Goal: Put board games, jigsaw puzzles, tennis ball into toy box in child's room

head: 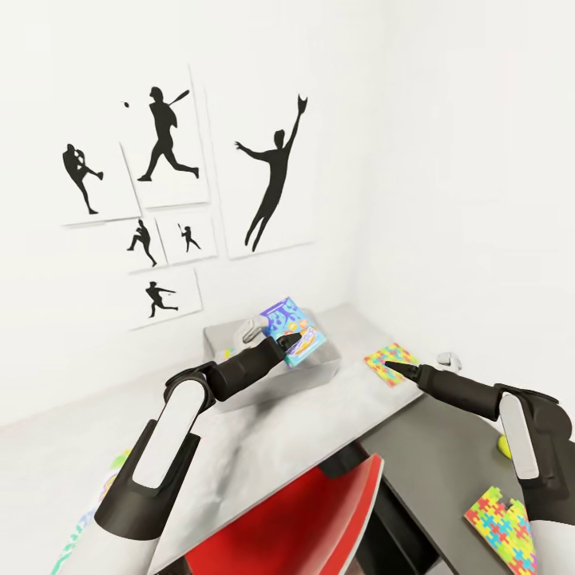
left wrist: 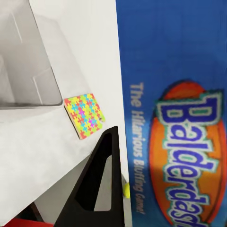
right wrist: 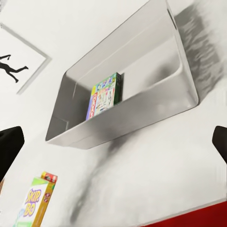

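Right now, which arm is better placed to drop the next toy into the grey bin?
Left. Its pincer holds the blue board game directly above the toy box. The right pincer looks open and empty, hovering by a jigsaw puzzle on the table.

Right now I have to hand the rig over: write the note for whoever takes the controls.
Left gripper: shut on the blue board game, held over the toy box.
Right gripper: open, empty, pointing at the jigsaw puzzle on the light desk top.
Done: one board game already stands inside the toy box.
Left: drop the blue game in; SKIP-BO box still on the table near the robot; second jigsaw puzzle and tennis ball on the dark wing.
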